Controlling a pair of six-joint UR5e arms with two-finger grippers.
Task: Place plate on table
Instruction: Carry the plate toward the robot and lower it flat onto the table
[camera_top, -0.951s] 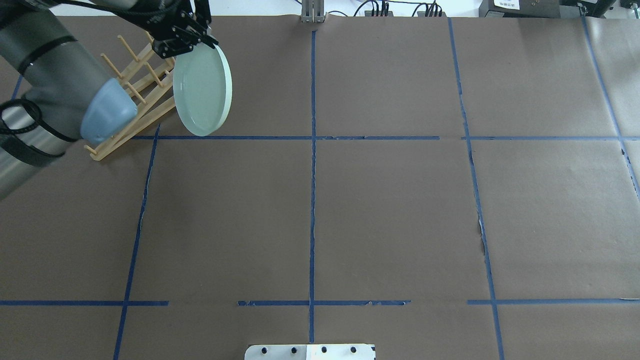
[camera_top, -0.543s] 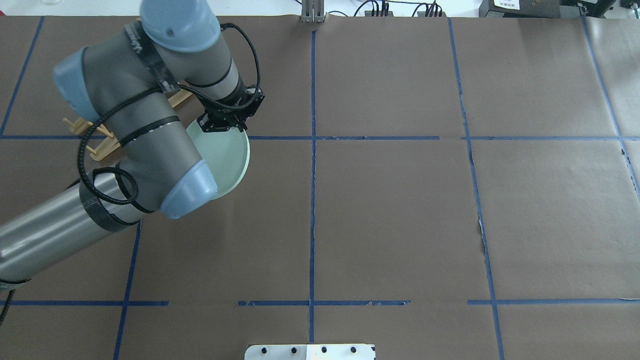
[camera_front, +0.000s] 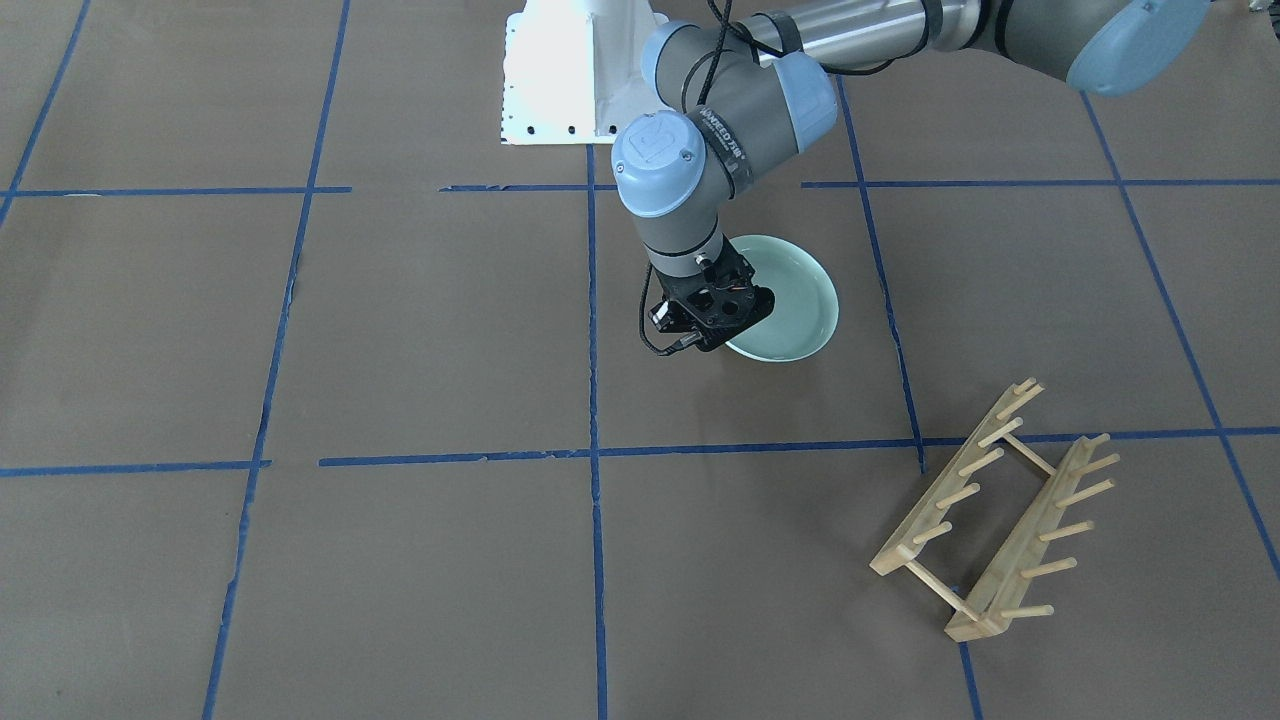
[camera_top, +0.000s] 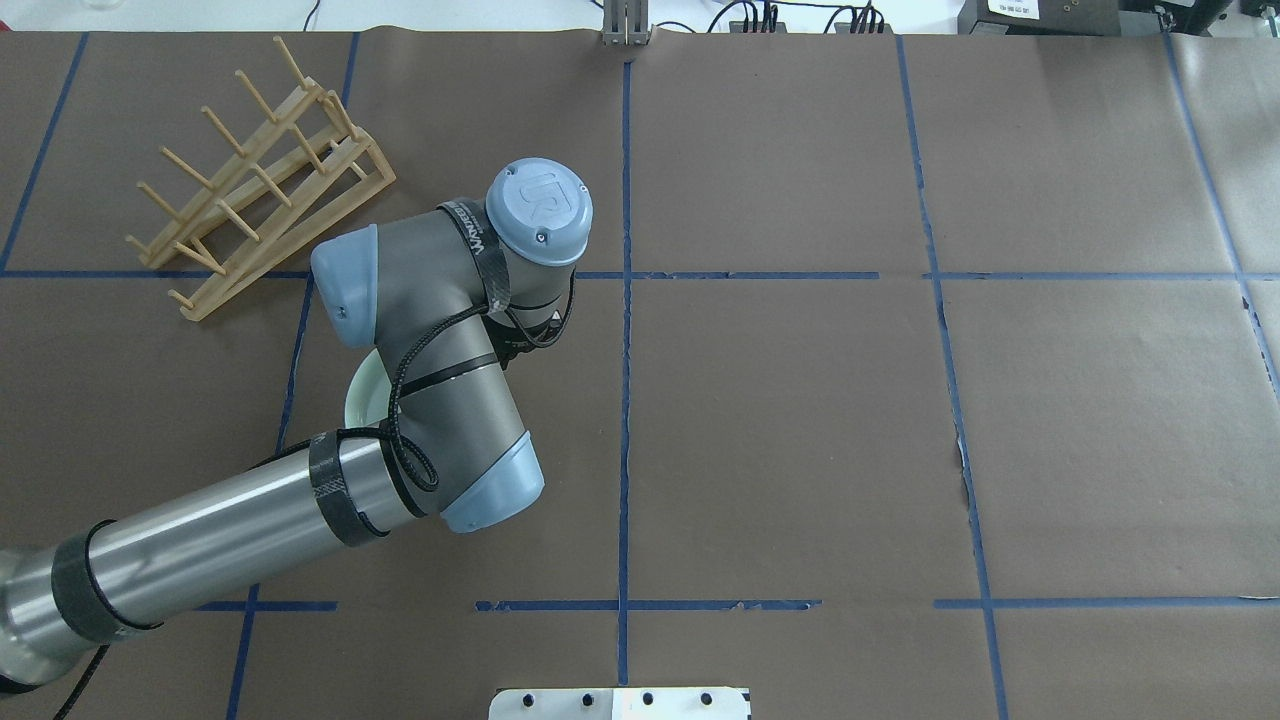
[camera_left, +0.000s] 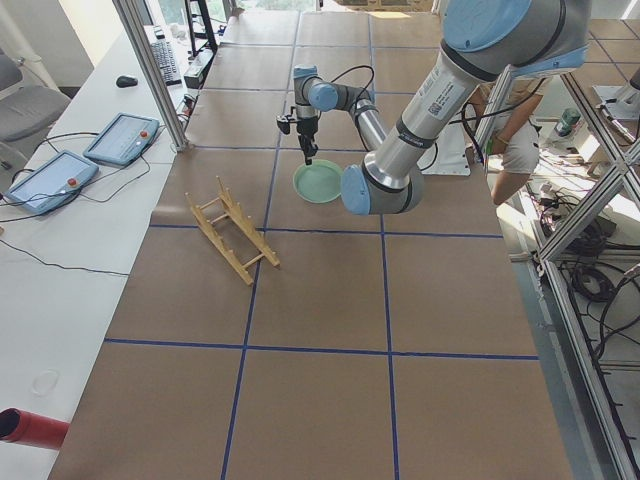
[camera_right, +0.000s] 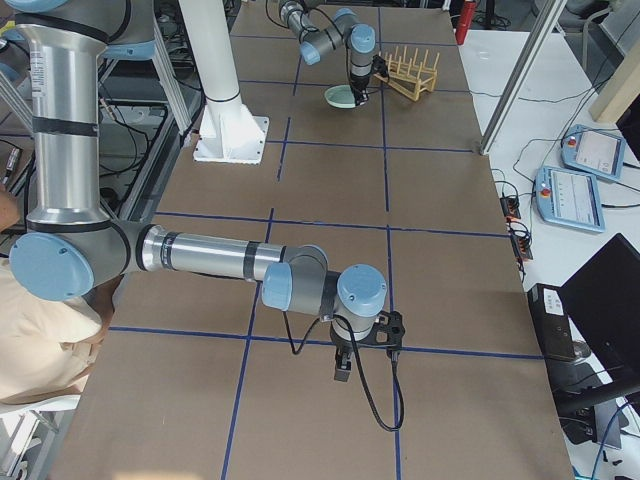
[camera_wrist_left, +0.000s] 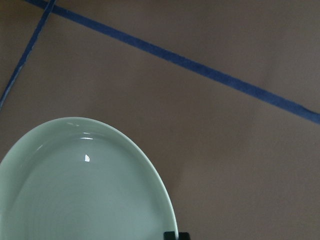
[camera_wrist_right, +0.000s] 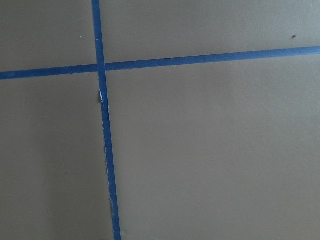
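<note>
The pale mint-green plate (camera_front: 795, 295) lies flat, low on the brown paper table (camera_front: 400, 330), in the square next to the rack's. I cannot tell whether it touches the paper. My left gripper (camera_front: 714, 342) points down and is shut on the plate's far rim. In the left wrist view the plate (camera_wrist_left: 85, 190) fills the lower left and its rim runs to a fingertip (camera_wrist_left: 171, 235). In the overhead view my left arm hides all but a sliver of the plate (camera_top: 361, 393). My right gripper (camera_right: 342, 372) hangs just above the table far from the plate; I cannot tell if it is open or shut.
The light wooden peg rack (camera_front: 990, 510) stands empty at the table's far left (camera_top: 260, 180), apart from the plate. The white metal base (camera_front: 570, 80) stands at the robot's side. Blue tape lines cross the paper.
My left arm has carried the plate away from the rack toward the robot, turned it from upright to flat and lowered it near the table. The rack now stands uncovered.
</note>
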